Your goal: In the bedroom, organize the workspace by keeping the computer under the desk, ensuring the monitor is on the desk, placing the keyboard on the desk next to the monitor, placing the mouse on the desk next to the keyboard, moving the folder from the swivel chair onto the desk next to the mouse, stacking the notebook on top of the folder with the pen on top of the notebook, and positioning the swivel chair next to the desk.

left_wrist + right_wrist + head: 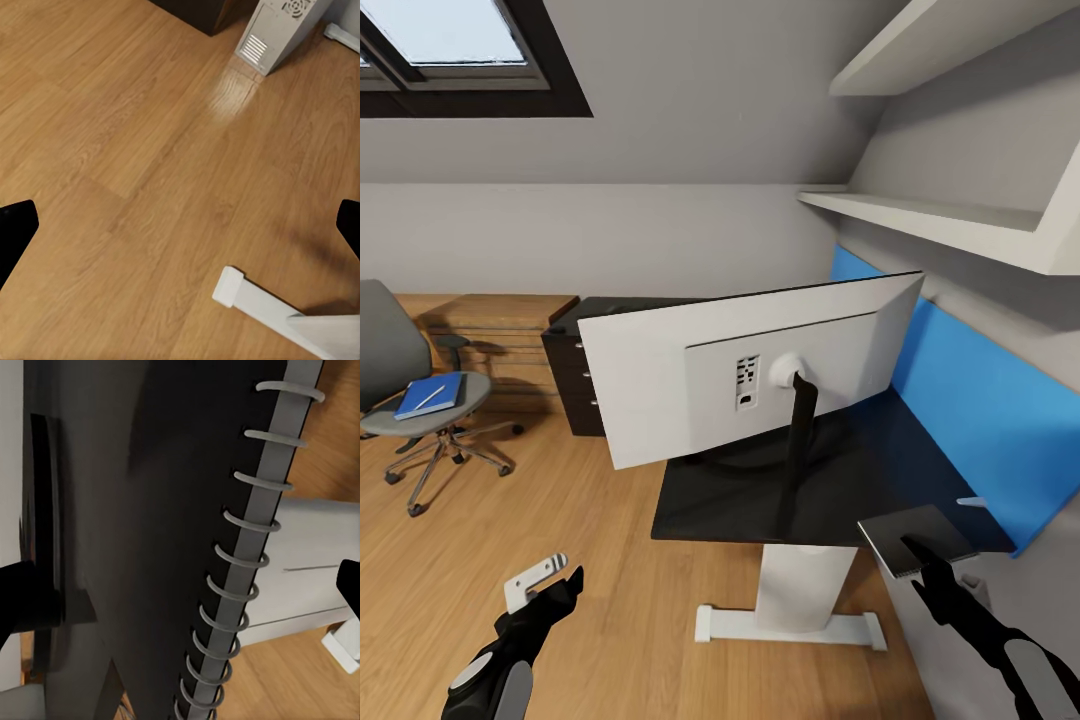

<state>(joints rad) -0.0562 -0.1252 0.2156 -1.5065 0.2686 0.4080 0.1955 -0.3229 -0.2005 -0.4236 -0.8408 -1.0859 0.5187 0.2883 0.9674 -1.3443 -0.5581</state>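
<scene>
Right gripper (913, 547) open over a dark spiral-bound notebook (916, 538) at the desk (760, 495) edge; left gripper (550, 582) spread wide, empty, over wood floor (510, 530). Beyond — monitor (740, 370) on desk, back showing; folder (430, 395) on swivel chair (420, 400); computer (281, 30) on the floor.

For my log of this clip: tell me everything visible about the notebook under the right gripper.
The notebook is thin, with a dark grey cover and a pale spiral wire binding along one edge, seen close in the right wrist view. It is under the open right gripper, roughly flat, at the desk's near corner.
</scene>
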